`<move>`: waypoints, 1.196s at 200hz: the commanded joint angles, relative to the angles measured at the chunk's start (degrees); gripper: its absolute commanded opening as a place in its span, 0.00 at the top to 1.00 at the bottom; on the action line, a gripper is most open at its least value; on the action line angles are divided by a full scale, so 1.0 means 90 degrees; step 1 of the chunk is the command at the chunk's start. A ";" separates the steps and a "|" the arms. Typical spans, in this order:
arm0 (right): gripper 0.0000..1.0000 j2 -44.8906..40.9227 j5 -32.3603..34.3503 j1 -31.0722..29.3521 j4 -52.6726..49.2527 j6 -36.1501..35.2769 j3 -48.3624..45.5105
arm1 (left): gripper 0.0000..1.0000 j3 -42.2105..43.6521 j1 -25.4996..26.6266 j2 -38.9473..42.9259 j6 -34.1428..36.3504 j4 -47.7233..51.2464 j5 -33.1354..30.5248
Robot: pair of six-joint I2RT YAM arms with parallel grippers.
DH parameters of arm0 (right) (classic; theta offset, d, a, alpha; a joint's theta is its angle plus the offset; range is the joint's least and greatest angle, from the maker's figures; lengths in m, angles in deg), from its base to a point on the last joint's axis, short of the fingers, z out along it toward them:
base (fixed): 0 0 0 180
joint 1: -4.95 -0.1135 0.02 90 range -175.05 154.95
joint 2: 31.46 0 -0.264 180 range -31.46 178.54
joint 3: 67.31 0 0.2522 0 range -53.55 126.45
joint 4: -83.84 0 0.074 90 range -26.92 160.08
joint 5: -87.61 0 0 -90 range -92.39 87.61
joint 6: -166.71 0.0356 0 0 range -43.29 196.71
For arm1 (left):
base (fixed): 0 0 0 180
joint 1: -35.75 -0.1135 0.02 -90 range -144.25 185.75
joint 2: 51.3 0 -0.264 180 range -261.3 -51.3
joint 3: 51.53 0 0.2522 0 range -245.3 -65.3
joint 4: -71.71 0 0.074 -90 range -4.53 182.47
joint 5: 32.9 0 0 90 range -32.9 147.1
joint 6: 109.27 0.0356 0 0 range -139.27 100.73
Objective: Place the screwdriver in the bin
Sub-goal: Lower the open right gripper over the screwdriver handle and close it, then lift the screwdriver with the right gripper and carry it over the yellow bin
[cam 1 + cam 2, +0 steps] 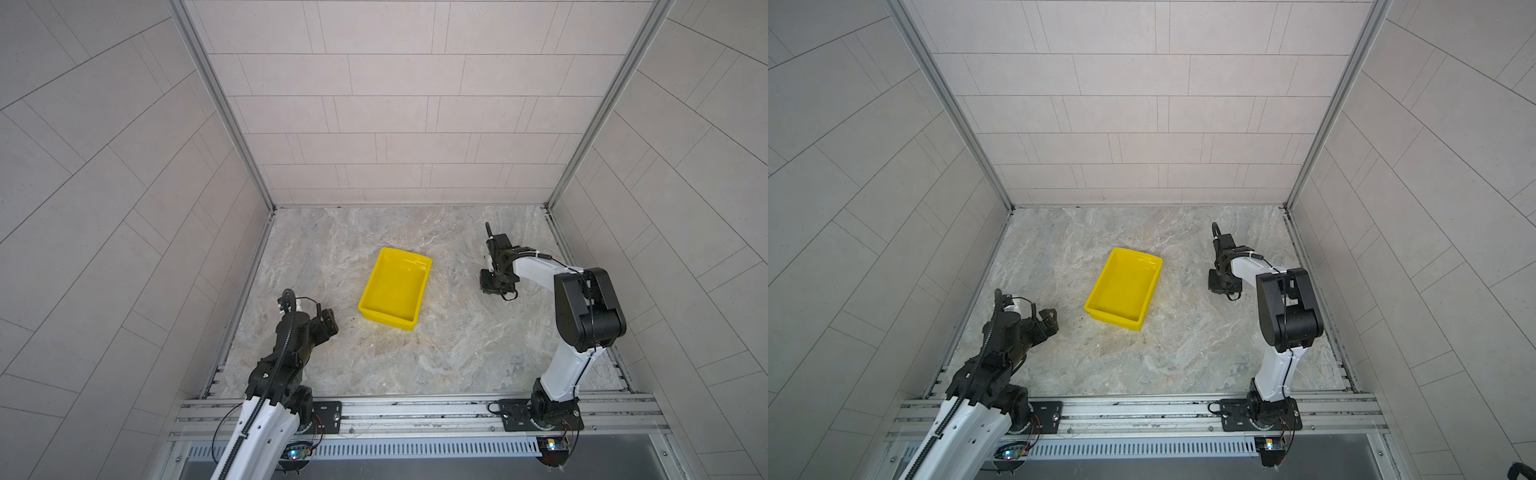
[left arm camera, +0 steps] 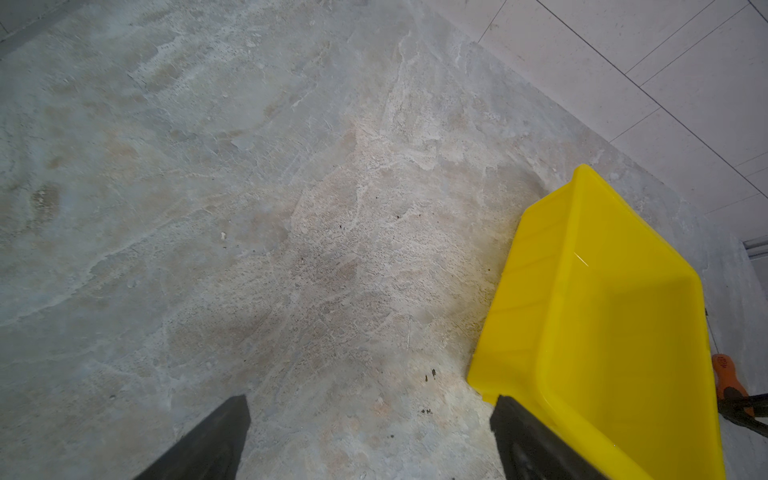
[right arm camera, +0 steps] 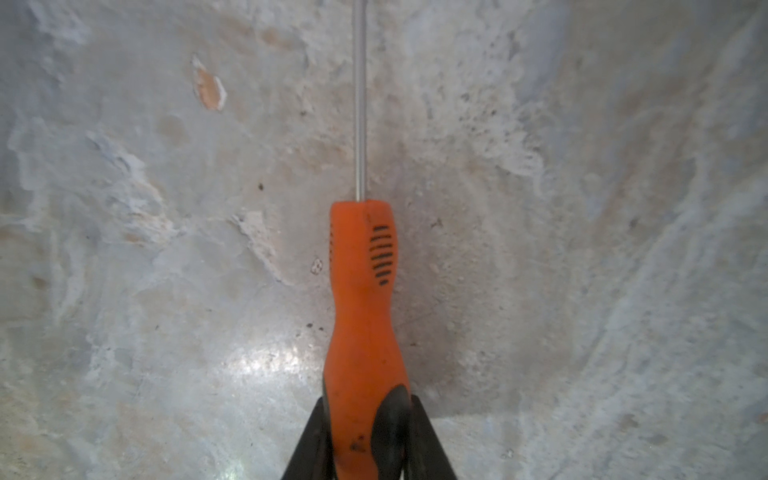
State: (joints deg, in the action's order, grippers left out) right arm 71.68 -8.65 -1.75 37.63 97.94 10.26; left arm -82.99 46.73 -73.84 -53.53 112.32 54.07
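right wrist cam shows the right claw (image 3: 368, 419) clamped on the screwdriver (image 3: 361, 316) handle, shaft pointing ahead; top views hide it; left claw (image 2: 370, 403) spread wide

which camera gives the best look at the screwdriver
The right wrist view: the screwdriver fills it, orange handle and shaft clear, fingers shut on its rear end. The left wrist view shows only a bit of handle beyond the bin. In both top views the right gripper hides it.
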 commanded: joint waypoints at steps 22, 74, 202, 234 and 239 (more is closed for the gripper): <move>0.96 -0.0698 -0.0122 -0.0201 -0.0183 0.0186 -0.0347 | 0.03 0.0071 -0.0029 0.0082 -0.0058 0.0015 -0.0104; 0.99 -0.2833 -0.0071 -0.1385 0.0063 0.1278 -0.1649 | 0.03 0.0071 -0.0029 0.0128 -0.0098 0.0044 -0.0171; 1.00 -0.4589 0.1433 -0.4749 0.4122 0.5922 -0.3508 | 0.03 0.0071 -0.0027 0.0171 -0.0148 0.0030 -0.0279; 1.00 -0.3557 0.1261 -0.4995 0.4562 0.6057 -0.2812 | 0.03 0.0071 -0.0024 0.0187 -0.0148 0.0063 -0.0278; 1.00 -0.3412 0.1253 -0.5029 0.4634 0.6075 -0.2714 | 0.03 0.0071 -0.0028 0.0190 -0.0148 0.0055 -0.0269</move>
State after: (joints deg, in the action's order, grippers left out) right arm 36.70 1.71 -45.55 73.70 149.11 -18.61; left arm -82.99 46.73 -72.75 -54.42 112.39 52.48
